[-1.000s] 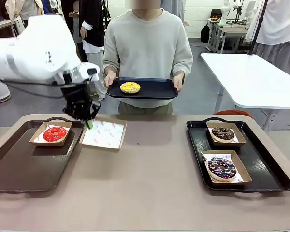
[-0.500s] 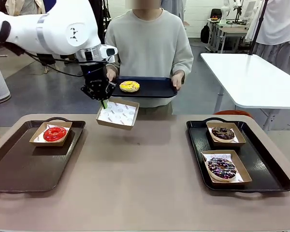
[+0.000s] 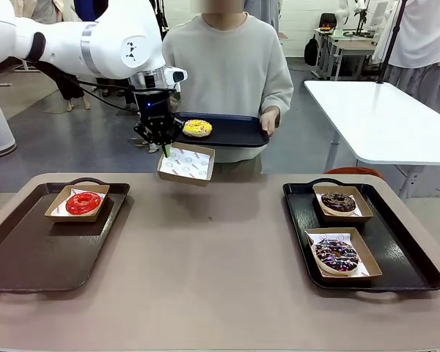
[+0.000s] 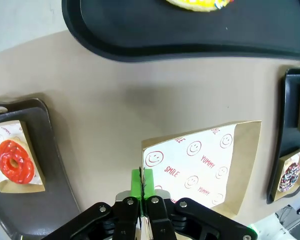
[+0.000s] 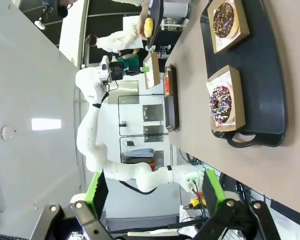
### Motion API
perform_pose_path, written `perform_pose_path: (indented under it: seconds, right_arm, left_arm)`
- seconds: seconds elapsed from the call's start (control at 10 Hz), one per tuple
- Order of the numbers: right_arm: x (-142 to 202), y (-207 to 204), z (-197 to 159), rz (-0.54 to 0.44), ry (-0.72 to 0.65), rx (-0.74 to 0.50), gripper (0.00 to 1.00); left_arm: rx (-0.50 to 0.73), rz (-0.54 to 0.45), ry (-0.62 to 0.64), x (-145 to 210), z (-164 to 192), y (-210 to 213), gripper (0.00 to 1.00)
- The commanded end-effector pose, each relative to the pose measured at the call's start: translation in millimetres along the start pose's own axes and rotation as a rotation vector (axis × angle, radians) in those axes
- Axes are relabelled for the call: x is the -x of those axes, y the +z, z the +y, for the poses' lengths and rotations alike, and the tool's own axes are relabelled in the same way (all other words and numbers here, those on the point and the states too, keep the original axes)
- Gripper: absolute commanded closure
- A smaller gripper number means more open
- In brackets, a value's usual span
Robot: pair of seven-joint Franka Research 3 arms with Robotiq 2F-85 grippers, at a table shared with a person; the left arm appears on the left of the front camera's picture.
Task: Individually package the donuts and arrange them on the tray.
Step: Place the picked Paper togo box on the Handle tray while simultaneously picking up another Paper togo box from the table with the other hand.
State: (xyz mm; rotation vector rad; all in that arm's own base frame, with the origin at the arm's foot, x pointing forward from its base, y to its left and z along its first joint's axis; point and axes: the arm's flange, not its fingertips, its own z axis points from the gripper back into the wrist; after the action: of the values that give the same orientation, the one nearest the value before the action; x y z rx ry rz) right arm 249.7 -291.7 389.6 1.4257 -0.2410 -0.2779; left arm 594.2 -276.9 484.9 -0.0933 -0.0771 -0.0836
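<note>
My left gripper [image 3: 163, 149] is shut on the edge of an empty paper-lined cardboard box [image 3: 186, 163], which it holds in the air just below the person's tray. In the left wrist view the green fingertips [image 4: 141, 184] pinch the box [image 4: 205, 167] at its rim. The yellow sprinkled donut [image 3: 196, 128] lies on the dark tray [image 3: 235, 135] that the person holds with both hands. A box on the left tray [image 3: 29, 253] contains the red donut [image 3: 83, 203]. The chocolate donut [image 3: 338, 202] and the drizzled donut [image 3: 336, 254] sit boxed on the right tray [image 3: 400, 257]. My right gripper [image 5: 155, 192] hangs open, holding nothing.
The brown table [image 3: 220, 271] has free room in its middle between the two trays. The person stands at the far edge. A white table [image 3: 381, 117] stands behind at the right.
My left gripper has lifted the empty box off the table beside the left tray and carried it up and to the right, close under the person's tray.
</note>
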Motion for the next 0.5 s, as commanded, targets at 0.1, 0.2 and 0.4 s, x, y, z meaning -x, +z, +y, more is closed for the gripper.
perform_pose_path:
  seconds: [0.1,0.2,0.4]
  right_arm:
    - [0.0,0.0,0.0,0.000,0.000,0.000,0.00]
    - [0.0,0.0,0.0,0.000,0.000,0.000,0.00]
    - [0.0,0.0,0.0,0.000,0.000,0.000,0.00]
  left_arm:
    - [-0.046,0.013,0.016,-9.2,0.2,-0.7,1.00]
    - [0.001,0.000,0.009,-6.0,2.2,-2.8,1.00]
    - [0.001,0.000,0.009,-6.0,2.2,-2.8,1.00]
